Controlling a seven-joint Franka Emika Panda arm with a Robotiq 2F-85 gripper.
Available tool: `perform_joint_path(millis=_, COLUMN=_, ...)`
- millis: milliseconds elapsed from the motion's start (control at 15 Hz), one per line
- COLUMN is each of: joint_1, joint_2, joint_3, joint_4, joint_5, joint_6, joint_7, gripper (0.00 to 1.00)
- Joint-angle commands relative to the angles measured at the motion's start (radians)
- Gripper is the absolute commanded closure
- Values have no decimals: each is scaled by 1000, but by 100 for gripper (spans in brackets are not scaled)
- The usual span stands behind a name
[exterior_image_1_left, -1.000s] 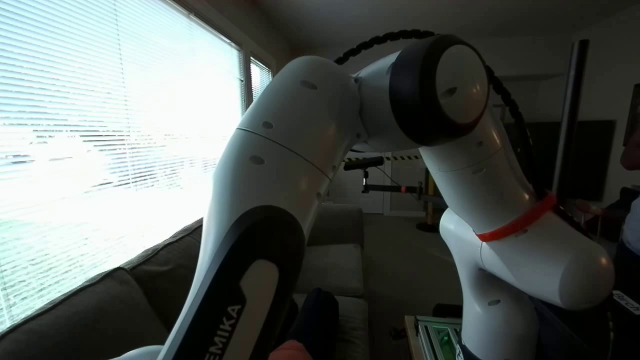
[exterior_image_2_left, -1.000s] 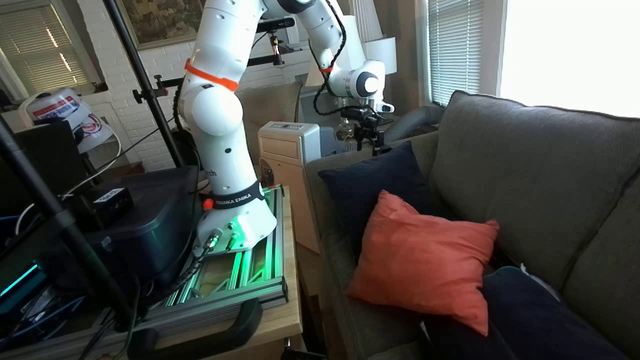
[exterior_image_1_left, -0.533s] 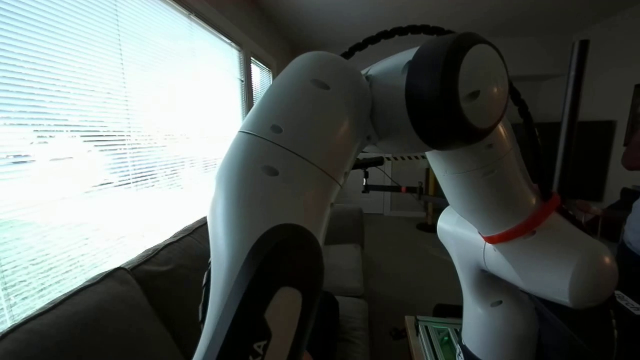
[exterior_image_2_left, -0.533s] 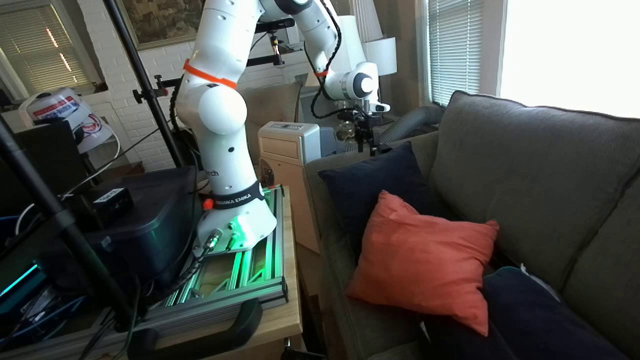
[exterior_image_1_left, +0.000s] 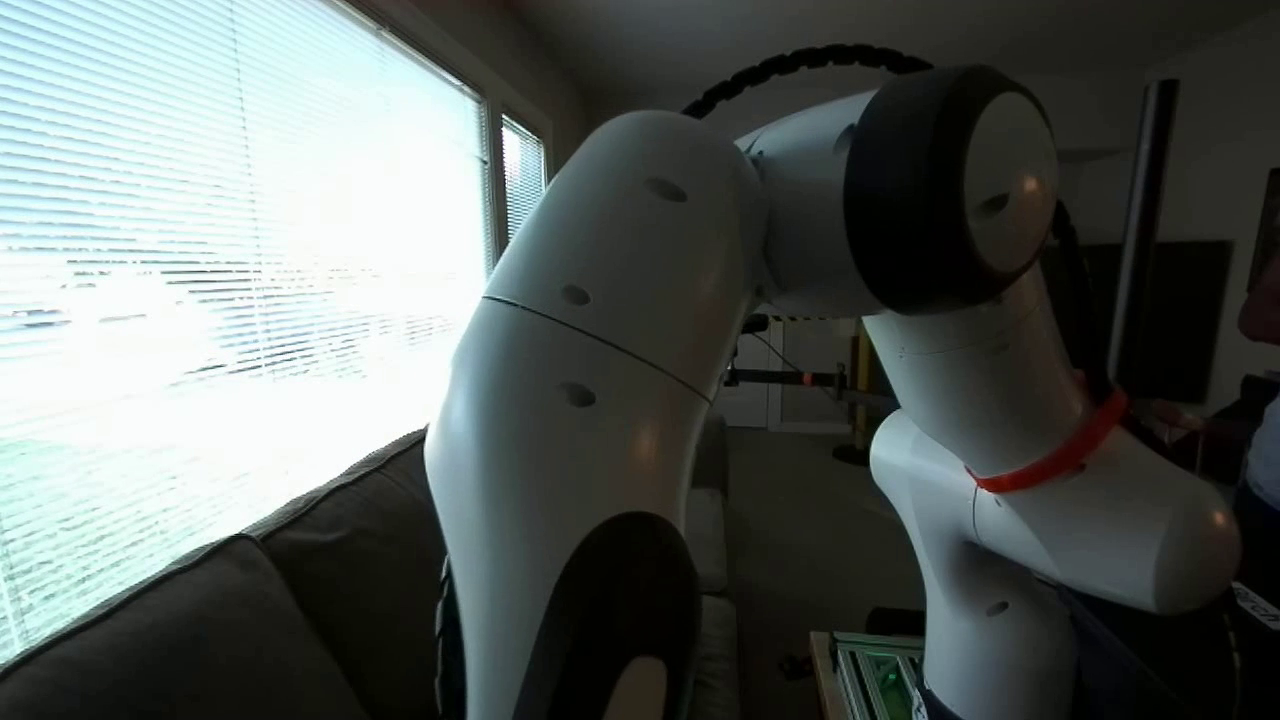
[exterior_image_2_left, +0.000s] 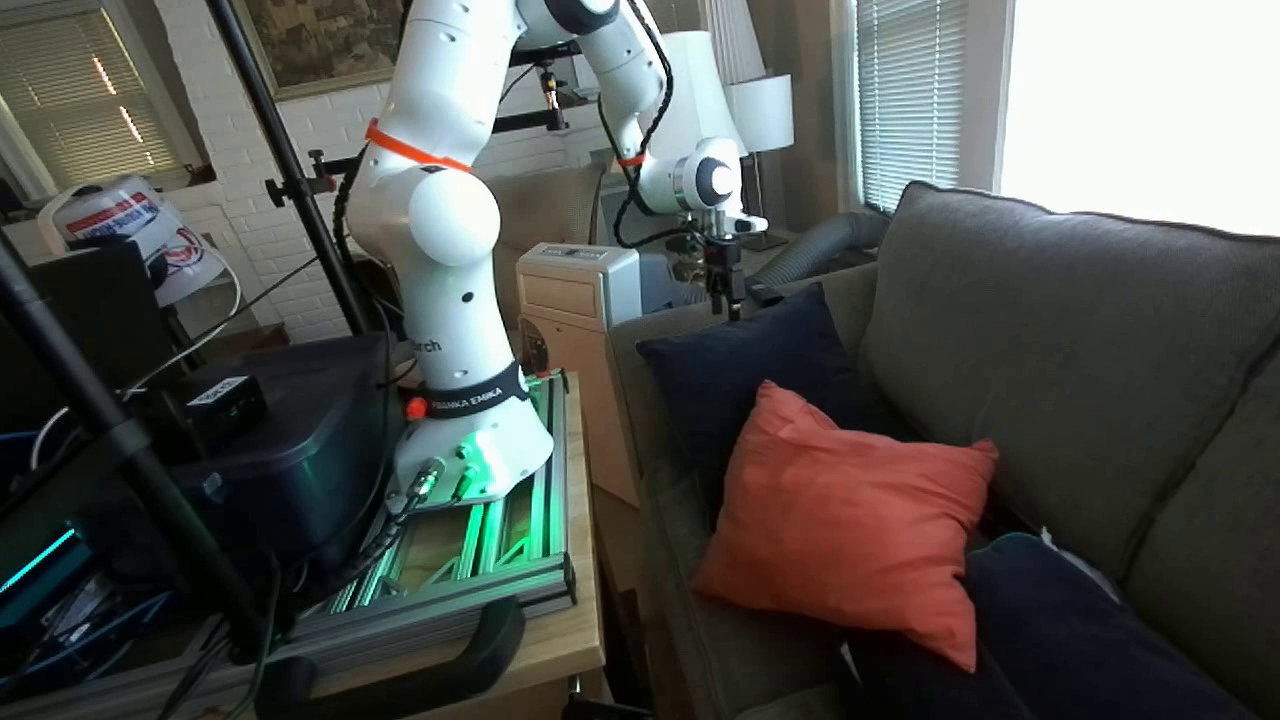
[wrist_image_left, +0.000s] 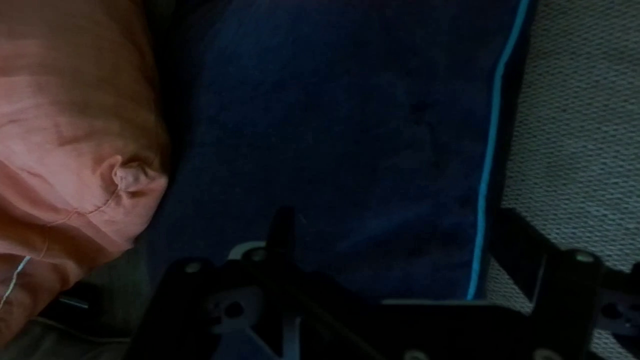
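My gripper (wrist_image_left: 398, 227) stands open, its dark fingers wide apart, and no thing is gripped between them. Beneath it in the wrist view spreads a navy pillow (wrist_image_left: 340, 125) with light-blue piping along its right edge, close to the right finger. An orange pillow (wrist_image_left: 75, 115) lies to the left there. In an exterior view the gripper (exterior_image_2_left: 728, 305) points down by the top edge of the far navy pillow (exterior_image_2_left: 770, 360); whether it touches is unclear. The orange pillow (exterior_image_2_left: 850, 520) leans in front of that pillow. The gripper lies out of frame in an exterior view filled by the arm (exterior_image_1_left: 600, 350).
All the pillows rest on a grey couch (exterior_image_2_left: 1080, 370), whose back cushions rise alongside. Another navy pillow (exterior_image_2_left: 1080, 620) lies at the near end. A white appliance (exterior_image_2_left: 580, 330) stands beyond the couch's arm, with lamps (exterior_image_2_left: 762, 110) and a grey hose (exterior_image_2_left: 830, 245) behind the gripper.
The gripper has shifted left and slightly down in an exterior view and now hangs more upright. The arm's elbow and forearm have swung right in an exterior view. The pillows look unmoved.
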Motion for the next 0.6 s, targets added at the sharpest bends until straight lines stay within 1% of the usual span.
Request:
perform_joint_path(millis=0, joint_1=36, joint_2=0, joint_3=-31, joint_4=-59, joint_5=-24, joint_6=123, joint_7=123, gripper=0)
perform_joint_path(millis=267, joint_1=75, joint_2=4, joint_3=-72, joint_4=-107, joint_5=-33, joint_6=229, joint_7=214, gripper=0)
perform_joint_path(millis=533, joint_1=134, joint_2=19, joint_3=-120, joint_4=-132, joint_5=-57, joint_6=296, joint_7=257, gripper=0)
